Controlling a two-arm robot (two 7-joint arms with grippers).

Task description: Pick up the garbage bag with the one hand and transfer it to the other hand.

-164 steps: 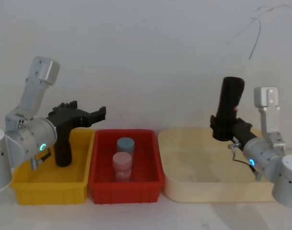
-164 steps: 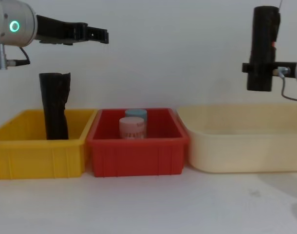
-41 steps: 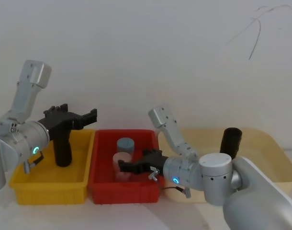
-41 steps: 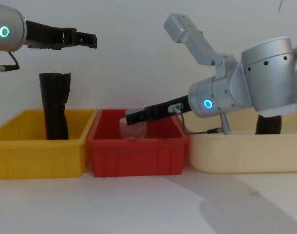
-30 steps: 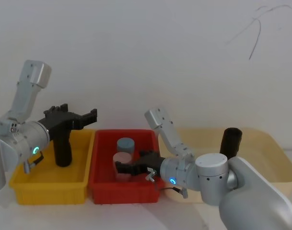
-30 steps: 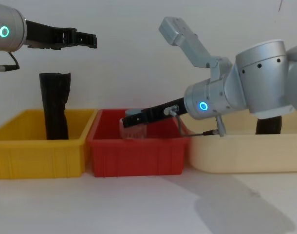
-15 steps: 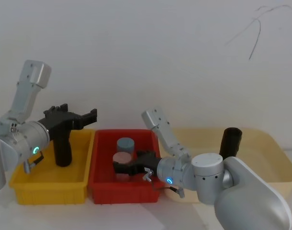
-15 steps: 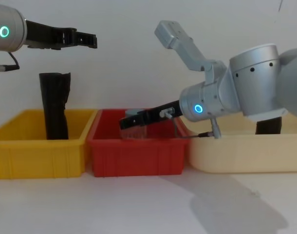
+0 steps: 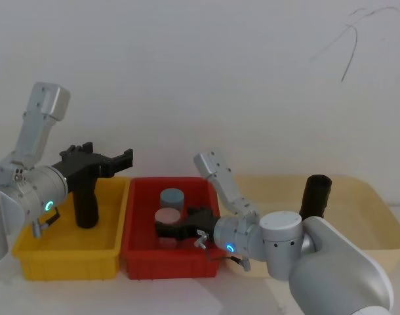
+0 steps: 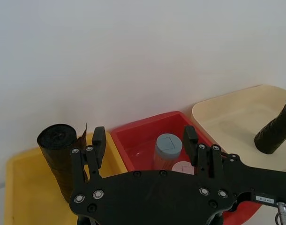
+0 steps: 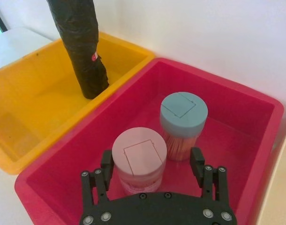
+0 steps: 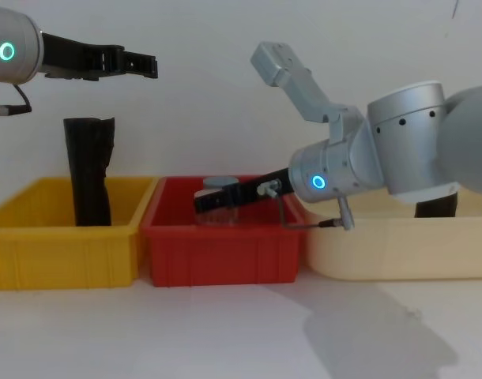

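Note:
The garbage bag [image 9: 86, 203], a black roll with a small red mark [image 11: 94, 56], stands upright in the yellow bin [image 9: 36, 256]. My left gripper [image 12: 150, 65], on the arm with the green-teal ring, hangs open well above the roll, touching nothing; its wrist view has the fingers [image 10: 98, 140] spread wide over the bins. My right gripper [image 11: 151, 158], on the blue-ring arm, reaches low into the red bin [image 9: 141, 257], open, with its fingers either side of a pink-lidded jar [image 11: 138, 157]. A second black roll [image 9: 315, 195] stands in the cream tub [image 9: 377, 223].
A blue-lidded jar [image 11: 183, 117] stands behind the pink one in the red bin [image 12: 221, 253]. The three containers sit side by side against a white wall: yellow bin [image 12: 59, 249], red bin, cream tub [image 12: 399, 249]. White tabletop [image 12: 225, 332] lies in front.
My right gripper has slid further left and lower into the red bin, closing in on the pink-lidded jar. The left arm and the black roll in the yellow bin have not moved.

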